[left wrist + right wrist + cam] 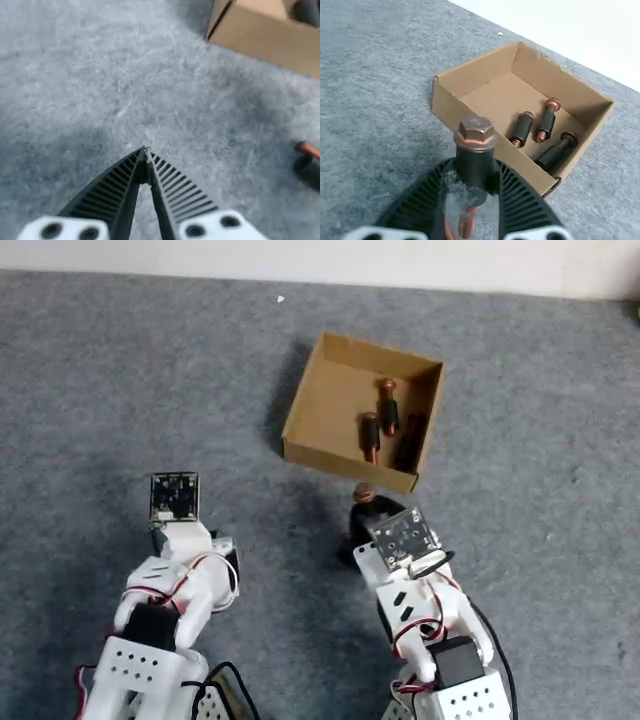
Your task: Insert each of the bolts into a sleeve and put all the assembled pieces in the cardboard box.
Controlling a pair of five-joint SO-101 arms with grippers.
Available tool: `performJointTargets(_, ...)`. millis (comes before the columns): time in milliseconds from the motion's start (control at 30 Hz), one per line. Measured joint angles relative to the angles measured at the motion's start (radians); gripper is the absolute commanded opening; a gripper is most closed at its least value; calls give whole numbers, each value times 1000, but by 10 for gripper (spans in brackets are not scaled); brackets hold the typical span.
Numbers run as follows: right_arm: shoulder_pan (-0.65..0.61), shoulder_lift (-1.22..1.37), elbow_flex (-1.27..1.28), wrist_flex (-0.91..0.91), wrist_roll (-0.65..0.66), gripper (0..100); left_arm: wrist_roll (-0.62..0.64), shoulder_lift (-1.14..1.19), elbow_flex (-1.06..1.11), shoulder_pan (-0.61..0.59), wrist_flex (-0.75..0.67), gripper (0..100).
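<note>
The grey carpeted tabletop (100, 390) carries the cardboard box (345, 468), which sits open toward the far edge, about midway between the left and right edges.

The two arms come in from the near edge. The left gripper (145, 151) hangs over bare tabletop, well apart from the box on its right, with its fingers pressed together and nothing between them. The right gripper (472, 172) stands just beside the near wall of the box, clamped on an assembled piece (471, 167).

Three assembled pieces (522, 128) (546, 119) (555, 152) already lie on the floor of the box, each a dark sleeve with a copper bolt through it. Two lie close together near the middle and the third is against the right-hand wall.

The held piece is upright. The dark sleeve is gripped between the fingers, the bolt's hex head (475, 134) stands above it, and the shank shows below.

By this reading the insertion work on this piece is finished. What remains is carrying it over the near wall and releasing it among the other three.
</note>
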Motion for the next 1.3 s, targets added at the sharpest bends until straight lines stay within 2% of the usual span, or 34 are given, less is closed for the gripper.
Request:
performJointTargets(233, 5, 0, -2, 72, 0, 5, 0, 0, 57, 0, -115, 5)
performJointTargets(700, 5, 8, -98, 74, 0, 5, 0, 0, 72, 0, -130, 5)
performJointTargets(833, 5, 143, -219, 72, 0, 5, 0, 0, 72, 0, -130, 5)
performJointTargets(967, 25, 370, -353, -38, 0, 5, 0, 0, 72, 0, -130, 5)
performJointTargets(1300, 173, 1046, -605, -502, 0, 5, 0, 0, 72, 0, -130, 5)
